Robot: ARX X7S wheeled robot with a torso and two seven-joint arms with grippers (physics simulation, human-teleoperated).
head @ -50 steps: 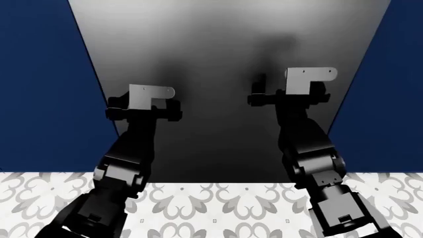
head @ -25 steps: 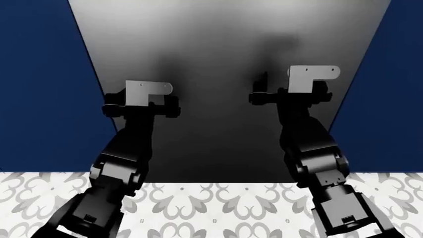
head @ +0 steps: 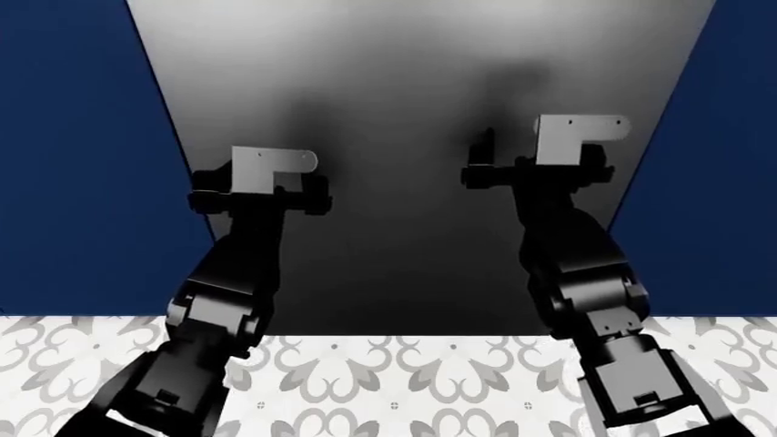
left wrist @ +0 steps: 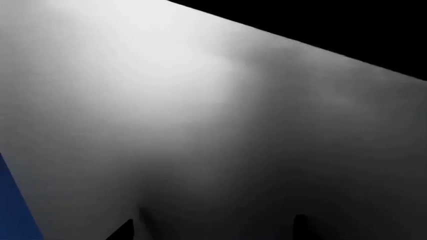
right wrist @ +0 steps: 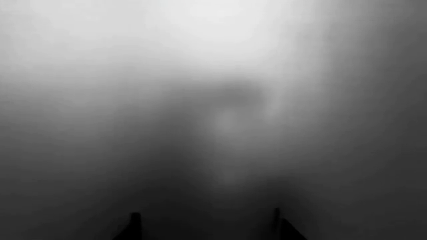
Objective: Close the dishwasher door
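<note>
Both arms reach toward the grey outer face of the dishwasher door (head: 401, 82), which fills the middle of the head view between navy cabinet doors (head: 73, 155) left and right, its near edge above the patterned floor (head: 388, 382). The left gripper (head: 257, 191) sits low on the panel near its left edge, fingertips (left wrist: 127, 229) apart and empty; a push so close to that edge could slip off onto the cabinet front. The right gripper (head: 534, 168) is further up the panel and further right, fingertips (right wrist: 135, 220) also apart and holding nothing. Whether either one touches the metal cannot be told. Uneven pressure might skid the fingers across the smooth face. Nothing stands between the arms and the panel.
</note>
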